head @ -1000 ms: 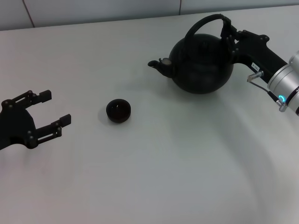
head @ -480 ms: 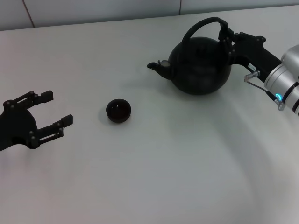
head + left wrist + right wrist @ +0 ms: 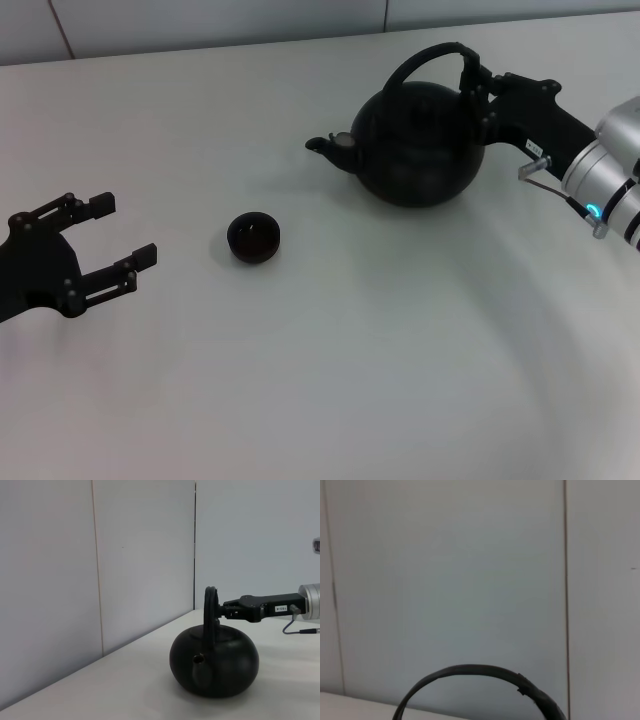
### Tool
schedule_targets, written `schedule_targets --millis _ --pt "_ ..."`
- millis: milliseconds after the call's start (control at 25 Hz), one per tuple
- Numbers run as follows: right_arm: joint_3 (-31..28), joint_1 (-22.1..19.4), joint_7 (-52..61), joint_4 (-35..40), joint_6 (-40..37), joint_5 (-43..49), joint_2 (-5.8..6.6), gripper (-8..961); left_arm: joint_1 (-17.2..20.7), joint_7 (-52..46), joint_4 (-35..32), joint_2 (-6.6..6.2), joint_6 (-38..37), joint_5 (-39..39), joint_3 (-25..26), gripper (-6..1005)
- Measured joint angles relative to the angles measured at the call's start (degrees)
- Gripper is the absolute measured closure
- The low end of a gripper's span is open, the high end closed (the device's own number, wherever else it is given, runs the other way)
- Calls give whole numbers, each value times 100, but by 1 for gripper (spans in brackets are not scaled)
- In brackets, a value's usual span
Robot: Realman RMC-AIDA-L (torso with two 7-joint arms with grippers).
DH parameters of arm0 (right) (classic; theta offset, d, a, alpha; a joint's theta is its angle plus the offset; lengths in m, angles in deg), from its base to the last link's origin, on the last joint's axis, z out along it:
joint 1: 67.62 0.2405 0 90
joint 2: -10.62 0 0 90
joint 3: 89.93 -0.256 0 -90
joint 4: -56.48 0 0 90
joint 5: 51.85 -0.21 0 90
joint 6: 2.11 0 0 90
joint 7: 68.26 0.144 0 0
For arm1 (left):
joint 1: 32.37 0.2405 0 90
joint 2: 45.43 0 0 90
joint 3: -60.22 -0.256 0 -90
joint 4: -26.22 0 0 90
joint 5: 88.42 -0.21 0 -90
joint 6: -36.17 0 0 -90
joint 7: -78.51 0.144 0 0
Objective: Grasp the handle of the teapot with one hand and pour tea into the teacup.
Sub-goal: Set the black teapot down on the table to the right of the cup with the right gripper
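Note:
The matte-black teapot (image 3: pixel 415 150) is at the far right of the white table, its spout pointing left toward the teacup (image 3: pixel 253 237). My right gripper (image 3: pixel 478 85) is shut on the right side of the arched handle (image 3: pixel 420 58). The small black teacup stands alone left of centre, well apart from the spout. The left wrist view shows the teapot (image 3: pixel 215 662) spout-on, with the right gripper (image 3: pixel 225 611) clamped on the handle (image 3: pixel 210 605). In the right wrist view only the handle's arc (image 3: pixel 470 670) shows. My left gripper (image 3: pixel 122 231) rests open at the left edge, holding nothing.
The white table (image 3: pixel 350 380) stretches bare between cup and front edge. A pale panelled wall (image 3: pixel 125 555) runs behind the table's far edge, close behind the teapot.
The teapot has shifted left toward the cup, carried by the right gripper. The left arm and the cup stay where they were.

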Motion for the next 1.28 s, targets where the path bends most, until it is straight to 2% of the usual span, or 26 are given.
schedule_targets --millis 120,440,640,880,1120,1280 --pt "39 -6 23 37 4 0 2 863 0 0 0 0 0 0 0 217" --pt "-31 -99 22 69 -84 -47 -11 709 9 0 -9 0 0 0 0 217" --pt "-38 -155 24 92 -204 -53 -18 485 12 -2 -12 0 0 0 0 217" --pt "-222 -325 42 98 -806 -63 -22 293 25 -9 -27 0 -9 0 0 217" --pt "-390 -560 41 99 -1663 -66 -22 285 53 -9 -42 0 -83 0 0 217" --pt "-23 -614 384 369 -2187 363 36 285 64 -9 -49 -25 -493 0 0 217"
